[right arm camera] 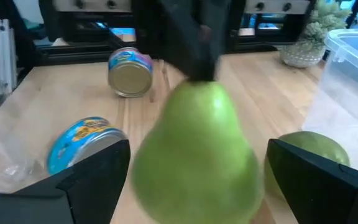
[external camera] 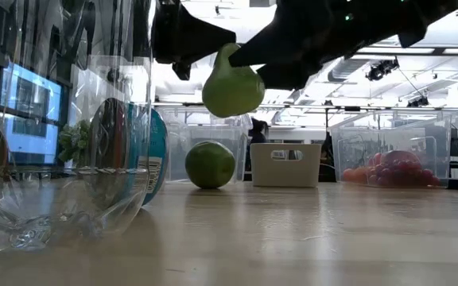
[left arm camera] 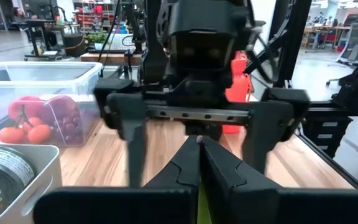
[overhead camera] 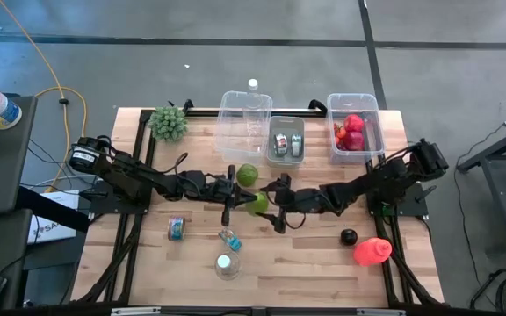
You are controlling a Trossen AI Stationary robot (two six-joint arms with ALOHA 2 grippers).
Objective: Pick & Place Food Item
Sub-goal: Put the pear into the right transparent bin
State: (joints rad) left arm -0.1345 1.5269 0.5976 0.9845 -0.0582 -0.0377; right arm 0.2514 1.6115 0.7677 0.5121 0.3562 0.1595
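Observation:
A green pear [overhead camera: 258,204] hangs in the air over the middle of the table, its narrow end up [external camera: 233,83]. My left gripper [overhead camera: 238,200] reaches in from the table's left and is shut on it. My right gripper [overhead camera: 275,209] comes from the right and is open. In the right wrist view its two fingers stand on either side of the pear's belly [right arm camera: 197,149]; whether they touch it I cannot tell. The left wrist view shows my left gripper [left arm camera: 199,146] shut, facing the right one's open jaws. My left gripper pinches the pear's narrow top end [right arm camera: 199,84] between its two shut fingers [right arm camera: 191,43]. The fingers lie about level and come from the table's left. The pear hangs upright below them, lifted clear of the table.
A round green fruit [overhead camera: 247,175] lies just beyond the pear. Near the front are a can [overhead camera: 176,228], a clear bottle [overhead camera: 227,254], a dark ball [overhead camera: 348,236] and a red object [overhead camera: 372,251]. Clear bins [overhead camera: 244,123], [overhead camera: 285,140], [overhead camera: 354,127] line the far edge, beside a plant [overhead camera: 169,123].

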